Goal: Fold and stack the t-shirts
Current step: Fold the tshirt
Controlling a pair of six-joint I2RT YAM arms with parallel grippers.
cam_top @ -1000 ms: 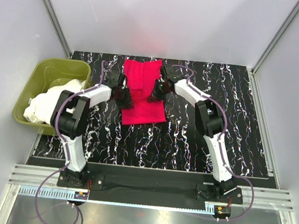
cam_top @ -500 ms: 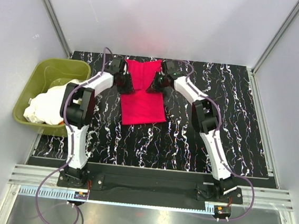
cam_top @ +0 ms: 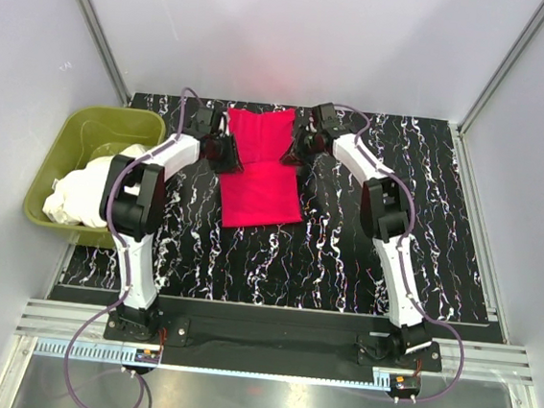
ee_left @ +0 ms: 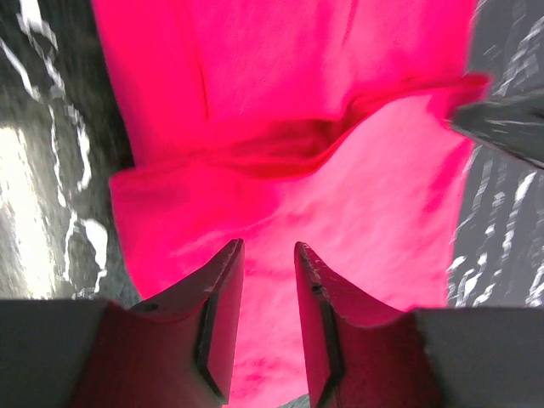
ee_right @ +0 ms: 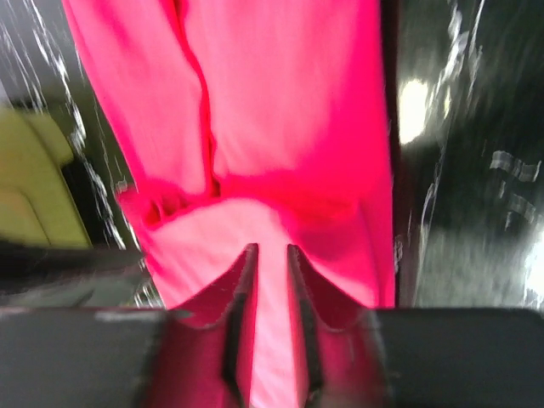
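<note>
The crimson-red t-shirt [cam_top: 259, 188] lies folded on the black marbled table [cam_top: 394, 235], a doubled layer over its near half. At the shirt's left edge, by the fold line, is my left gripper [cam_top: 226, 152]. In the left wrist view its fingertips [ee_left: 268, 246] stand apart over the red cloth [ee_left: 297, 102], and nothing is pinched. My right gripper [cam_top: 299, 154] is at the shirt's right edge. In the right wrist view its jaws [ee_right: 272, 248] show a narrow gap above the cloth [ee_right: 289, 102]. White t-shirts [cam_top: 85, 191] lie bunched in the tub.
The olive-green tub [cam_top: 50, 159] stands at the table's left edge, beside the left arm; it also shows in the right wrist view [ee_right: 30, 187]. Grey walls and metal posts close in the back and sides. Bare tabletop stretches right of the shirt.
Both grippers have moved toward the back, along the shirt's side edges. The right jaws have parted a little. The shirt lies flatter.
</note>
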